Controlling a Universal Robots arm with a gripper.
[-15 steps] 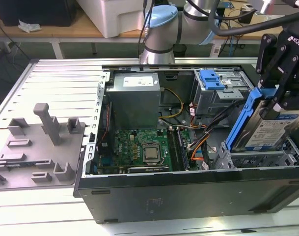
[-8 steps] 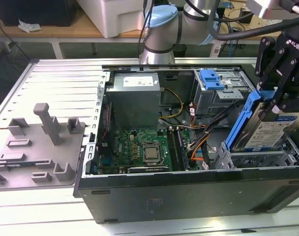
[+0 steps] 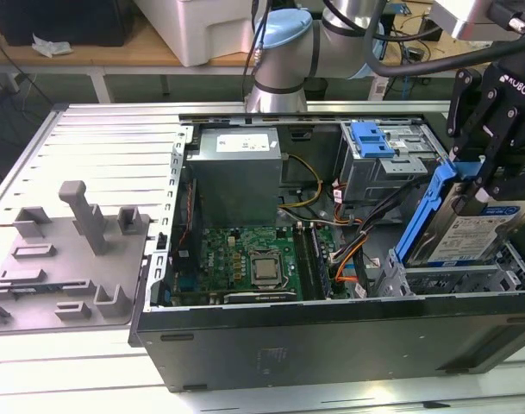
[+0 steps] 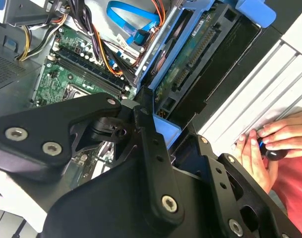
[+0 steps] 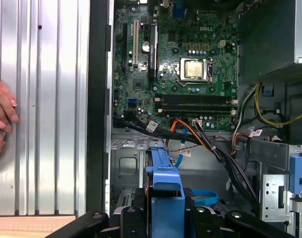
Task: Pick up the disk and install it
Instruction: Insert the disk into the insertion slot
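One disk (image 3: 482,233) gripped by hand (image 3: 484,179), tilted over open case (image 3: 331,336)

Disk (image 3: 469,250) bare silver metal with glossy paper label (image 3: 493,228), framed in smooth blue plastic; gripper (image 3: 471,178) matt black; computer case (image 3: 331,345) below it matt dark metal.

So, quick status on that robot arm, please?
Black gripper shut on silver hard drive in blue carrier. Drive tilted, at grey metal bay. Person's hand close beside black computer case.
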